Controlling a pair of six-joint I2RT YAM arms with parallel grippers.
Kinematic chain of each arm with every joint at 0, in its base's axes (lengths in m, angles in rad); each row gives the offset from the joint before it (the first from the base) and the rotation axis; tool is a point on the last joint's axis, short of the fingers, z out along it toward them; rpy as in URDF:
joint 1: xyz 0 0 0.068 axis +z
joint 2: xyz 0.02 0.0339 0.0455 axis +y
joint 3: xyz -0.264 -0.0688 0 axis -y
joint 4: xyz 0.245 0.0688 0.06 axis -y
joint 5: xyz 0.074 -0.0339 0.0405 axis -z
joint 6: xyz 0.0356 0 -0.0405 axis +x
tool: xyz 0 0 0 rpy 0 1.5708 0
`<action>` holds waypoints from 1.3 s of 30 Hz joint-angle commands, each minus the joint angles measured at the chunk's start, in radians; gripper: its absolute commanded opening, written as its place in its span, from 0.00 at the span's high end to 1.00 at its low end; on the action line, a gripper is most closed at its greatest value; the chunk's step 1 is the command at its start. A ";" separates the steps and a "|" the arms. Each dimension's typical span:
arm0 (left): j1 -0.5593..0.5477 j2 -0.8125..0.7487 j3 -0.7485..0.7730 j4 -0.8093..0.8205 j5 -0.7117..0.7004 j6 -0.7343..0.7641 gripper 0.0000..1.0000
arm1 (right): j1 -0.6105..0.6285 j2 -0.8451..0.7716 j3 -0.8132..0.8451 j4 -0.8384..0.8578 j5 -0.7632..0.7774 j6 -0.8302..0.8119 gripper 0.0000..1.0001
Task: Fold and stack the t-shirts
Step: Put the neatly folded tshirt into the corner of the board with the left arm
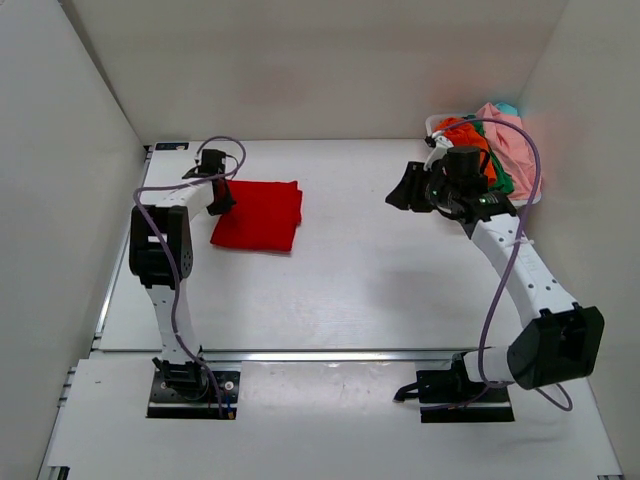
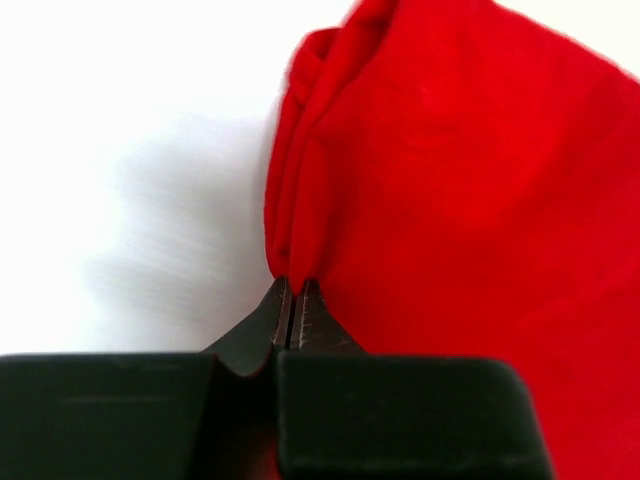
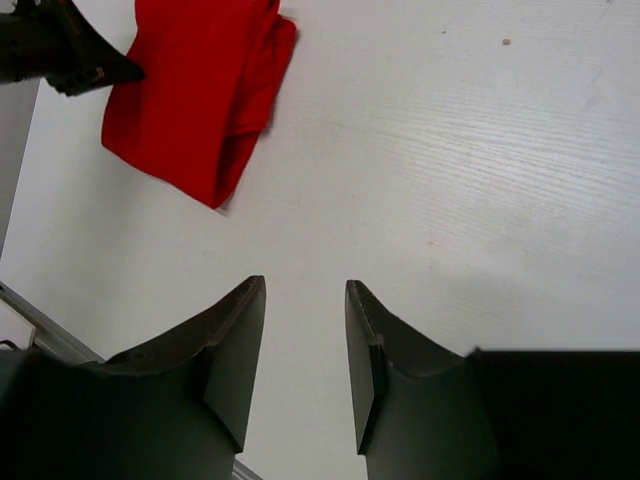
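Observation:
A folded bright red t-shirt [image 1: 258,215] lies flat on the white table at the far left. My left gripper [image 1: 222,200] is at its left edge, and in the left wrist view the jaws [image 2: 293,285] are shut on a fold of the red cloth [image 2: 450,180]. My right gripper [image 1: 400,195] hovers open and empty above the table right of centre. In the right wrist view the fingers [image 3: 305,290] stand apart over bare table, with the red shirt [image 3: 195,100] far off. Orange [image 1: 465,130], green [image 1: 502,183], pale pink [image 1: 515,145] and teal [image 1: 508,107] shirts are heaped at the far right.
The heaped shirts sit in a white plastic basket [image 1: 432,124] in the far right corner, just behind my right wrist. White walls close in the table on the left, back and right. A metal rail [image 1: 300,355] runs along the near edge.

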 commanded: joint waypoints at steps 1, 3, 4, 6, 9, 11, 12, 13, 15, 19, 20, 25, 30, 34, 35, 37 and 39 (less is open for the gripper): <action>0.046 0.042 0.108 -0.058 -0.070 0.066 1.00 | -0.006 -0.081 -0.056 0.022 0.011 -0.009 0.65; 0.066 0.082 0.145 -0.082 -0.070 0.085 1.00 | -0.012 -0.101 -0.082 0.028 0.002 -0.009 0.65; 0.080 0.090 0.174 -0.088 -0.074 0.088 1.00 | -0.007 -0.125 -0.101 0.031 -0.006 -0.006 0.65; 0.092 0.114 0.202 -0.095 -0.080 0.095 1.00 | -0.015 -0.142 -0.130 0.036 -0.018 -0.001 0.66; 0.151 0.184 0.311 -0.114 -0.105 0.109 1.00 | -0.009 -0.159 -0.159 0.036 -0.024 0.005 0.67; 0.168 0.238 0.412 -0.153 -0.130 0.117 1.00 | -0.010 -0.174 -0.179 0.034 -0.032 -0.001 0.67; 0.181 0.284 0.494 -0.186 -0.139 0.125 1.00 | -0.007 -0.173 -0.182 0.028 -0.042 -0.002 0.67; 0.189 0.313 0.577 -0.208 -0.149 0.126 1.00 | -0.010 -0.174 -0.199 0.027 -0.038 -0.002 0.67; 0.207 0.417 0.719 -0.260 -0.171 0.135 1.00 | -0.007 -0.179 -0.207 0.022 -0.050 0.004 0.67; 0.266 0.620 1.099 -0.381 -0.180 0.093 1.00 | -0.004 -0.171 -0.211 0.008 -0.064 0.005 0.67; 0.287 0.617 1.037 -0.333 -0.179 0.077 1.00 | -0.003 -0.171 -0.207 0.008 -0.069 0.005 0.68; 0.335 0.656 1.065 -0.303 -0.194 -0.003 1.00 | 0.011 -0.144 -0.184 -0.012 -0.070 0.016 0.68; 0.369 0.682 1.107 -0.334 -0.208 -0.053 1.00 | 0.014 -0.096 -0.176 -0.006 -0.082 0.013 0.68; 0.396 0.653 1.056 -0.296 -0.203 -0.066 1.00 | 0.028 -0.073 -0.165 0.002 -0.073 0.016 0.68; 0.401 0.650 1.056 -0.289 -0.176 -0.058 0.96 | 0.030 -0.076 -0.171 0.005 -0.075 0.014 0.68; 0.395 0.663 1.076 -0.296 -0.166 -0.044 0.86 | 0.031 -0.073 -0.175 0.005 -0.079 0.019 0.69; 0.389 0.663 1.090 -0.293 -0.159 -0.024 0.81 | 0.036 -0.073 -0.175 0.002 -0.076 0.022 0.68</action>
